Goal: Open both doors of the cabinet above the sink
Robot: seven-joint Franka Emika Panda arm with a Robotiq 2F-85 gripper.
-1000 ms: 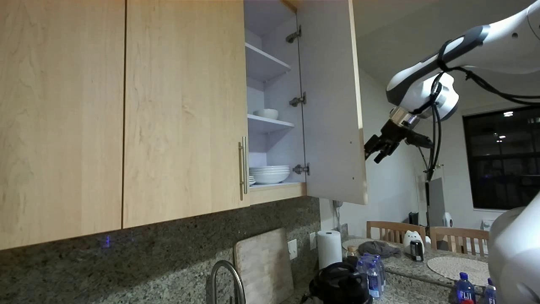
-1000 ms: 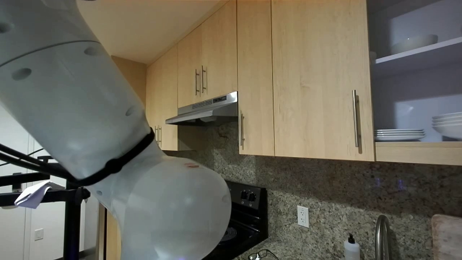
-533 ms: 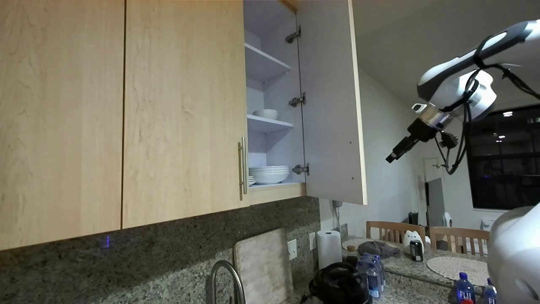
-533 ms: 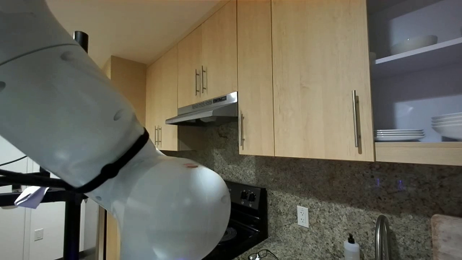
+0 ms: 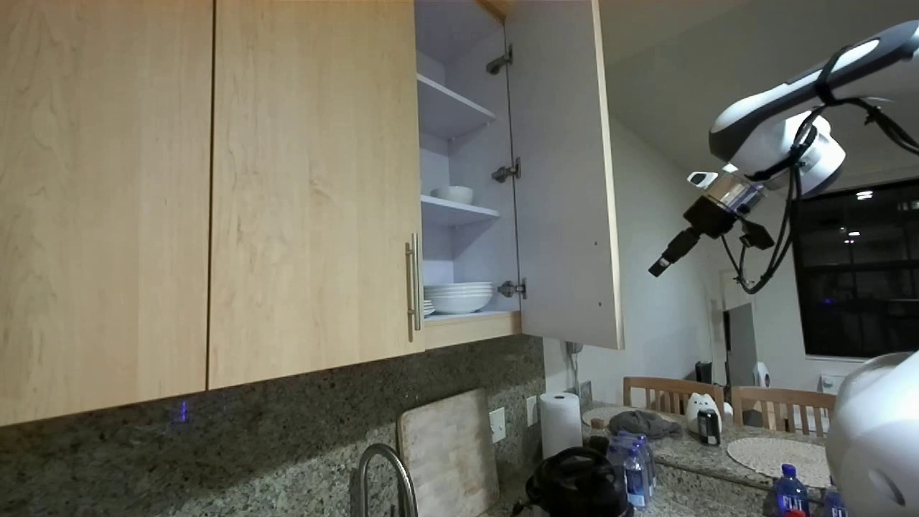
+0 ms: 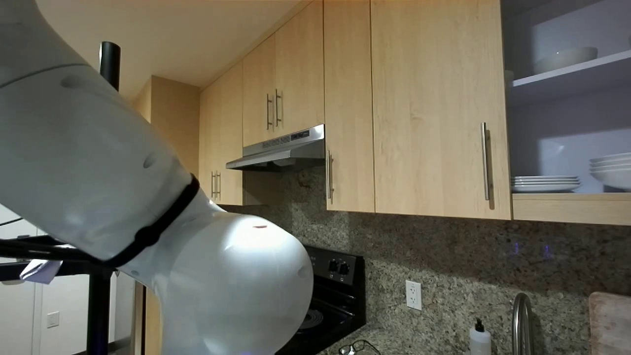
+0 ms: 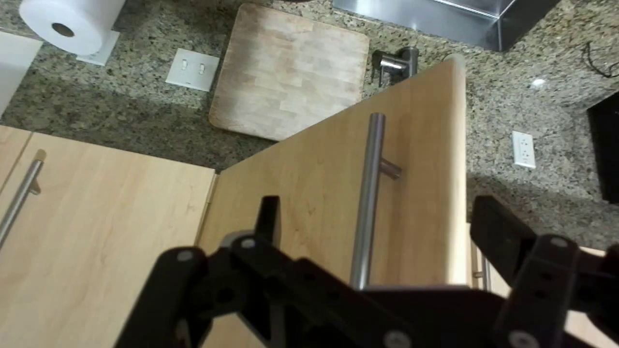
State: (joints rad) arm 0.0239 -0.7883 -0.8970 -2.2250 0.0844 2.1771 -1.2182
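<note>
One open door (image 5: 561,179), its handle (image 7: 368,203) only in wrist view, pincer (image 7: 377,208) spread

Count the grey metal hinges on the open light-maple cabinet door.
3, in an exterior view: an upper grey metal hinge, a middle hinge and a lower hinge, down the open light-maple cabinet door. Its top is out of frame; more may be hidden.

Sink cab (image 5: 470,329): 2 drs (image 5: 316,194) (image 5: 563,179), 3 hinges (image 5: 507,171) visible
2 chairs (image 5: 675,385) (image 5: 782,396), 1 twl roll (image 5: 560,425), 1 cutting bd (image 5: 449,456)
</note>
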